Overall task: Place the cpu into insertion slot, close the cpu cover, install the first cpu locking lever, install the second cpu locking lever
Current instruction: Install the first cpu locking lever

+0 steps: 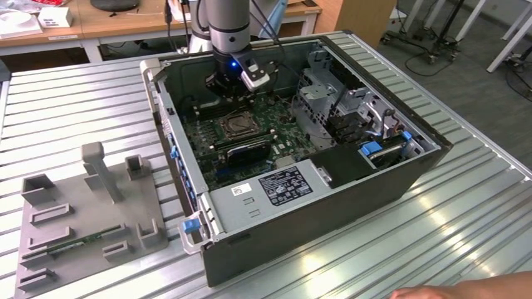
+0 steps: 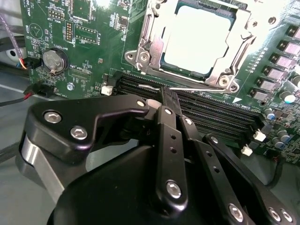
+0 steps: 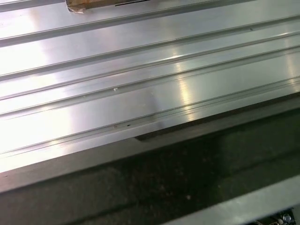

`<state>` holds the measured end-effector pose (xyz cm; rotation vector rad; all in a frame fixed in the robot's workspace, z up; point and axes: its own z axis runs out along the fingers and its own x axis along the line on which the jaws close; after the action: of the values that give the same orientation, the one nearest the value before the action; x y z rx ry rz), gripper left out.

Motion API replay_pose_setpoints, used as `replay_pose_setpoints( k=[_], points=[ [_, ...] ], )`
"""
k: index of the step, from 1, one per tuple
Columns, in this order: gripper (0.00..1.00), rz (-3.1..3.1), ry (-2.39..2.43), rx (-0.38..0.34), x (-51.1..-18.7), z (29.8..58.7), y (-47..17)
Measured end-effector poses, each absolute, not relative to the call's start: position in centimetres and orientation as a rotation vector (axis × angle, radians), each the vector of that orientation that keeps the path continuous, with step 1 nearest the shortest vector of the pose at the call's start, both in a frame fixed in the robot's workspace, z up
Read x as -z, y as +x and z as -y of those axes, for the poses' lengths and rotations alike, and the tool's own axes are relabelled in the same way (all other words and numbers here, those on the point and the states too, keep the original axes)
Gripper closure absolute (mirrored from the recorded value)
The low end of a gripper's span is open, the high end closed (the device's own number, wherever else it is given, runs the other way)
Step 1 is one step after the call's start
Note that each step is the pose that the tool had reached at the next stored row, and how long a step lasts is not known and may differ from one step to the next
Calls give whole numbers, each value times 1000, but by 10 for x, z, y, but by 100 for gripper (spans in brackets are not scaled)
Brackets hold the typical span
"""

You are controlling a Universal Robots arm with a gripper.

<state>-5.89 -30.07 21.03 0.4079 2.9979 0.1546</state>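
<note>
- gripper (image 2: 167, 97): we log jaws closed together, tips just beside a thin silvery lever (image 2: 149, 87).
- cpu (image 2: 199, 40): seated in the insertion slot (image 1: 236, 126), cpu cover (image 2: 151, 33) lying flat over it.
- computer case (image 1: 332, 205): open, on ribbed surface (image 1: 83, 99).

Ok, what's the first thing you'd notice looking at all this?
The big open computer case lying on the ribbed metal table, with the robot arm reaching down into it, a blue light glowing on its wrist. In the second wrist view, the pale shiny cpu sits framed by the silvery cpu cover, just beyond the black claw.
</note>
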Motion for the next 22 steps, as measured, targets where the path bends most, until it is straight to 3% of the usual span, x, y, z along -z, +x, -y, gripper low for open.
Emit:
replay_pose_setpoints(
  k=[22],
  points=[
    [89, -2959, 400, -161, -201, 301, -59]
  ],
)
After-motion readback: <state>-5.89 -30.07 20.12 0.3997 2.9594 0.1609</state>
